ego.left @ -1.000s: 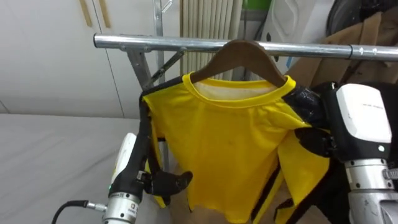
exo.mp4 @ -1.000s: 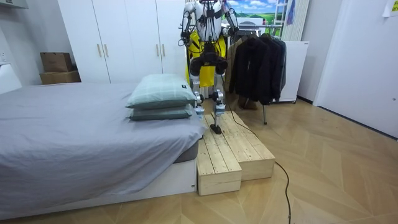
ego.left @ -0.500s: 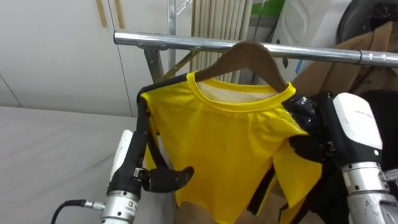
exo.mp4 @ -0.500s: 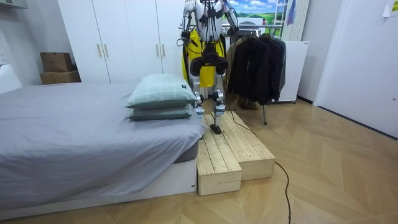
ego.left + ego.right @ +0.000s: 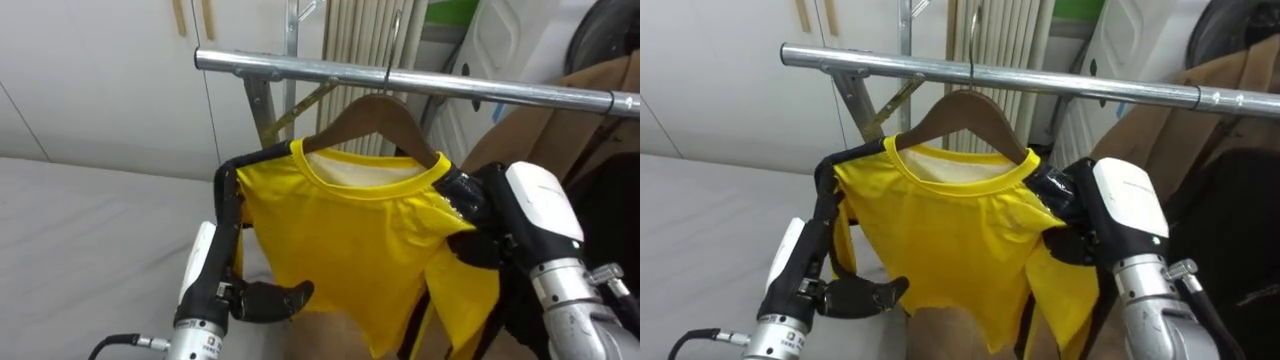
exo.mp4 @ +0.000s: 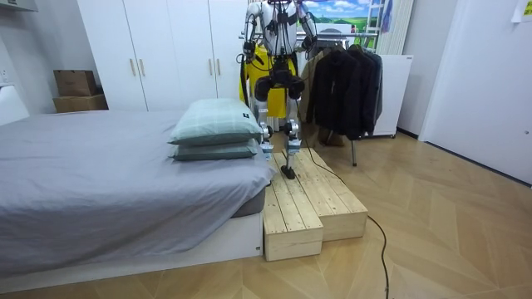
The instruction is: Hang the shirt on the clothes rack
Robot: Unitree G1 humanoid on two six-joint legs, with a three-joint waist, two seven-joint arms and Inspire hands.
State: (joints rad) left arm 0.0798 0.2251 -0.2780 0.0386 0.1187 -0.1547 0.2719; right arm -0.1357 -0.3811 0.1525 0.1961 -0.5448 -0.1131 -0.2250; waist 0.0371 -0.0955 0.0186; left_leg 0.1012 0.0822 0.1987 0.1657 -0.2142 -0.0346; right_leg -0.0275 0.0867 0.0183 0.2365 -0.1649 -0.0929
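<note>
The yellow shirt [image 5: 360, 240] hangs on a wooden hanger [image 5: 375, 110] whose hook is not yet resting on the metal rail [image 5: 280, 66] right in front of me, the cloth dropping well below the bar. My right hand [image 5: 535, 215] is at the shirt's shoulder on my right side, its dark fingers [image 5: 462, 190] curled over the cloth with the thumb beneath, clamping it at the hanger's end. My left hand [image 5: 262, 299] is low by the shirt's left edge, fingers spread wide apart and gripping nothing. I stand on a wooden platform [image 6: 316, 199] beside the bed [image 6: 100, 183], and dark coats [image 6: 345, 79] hang on the room view's right of me.
</note>
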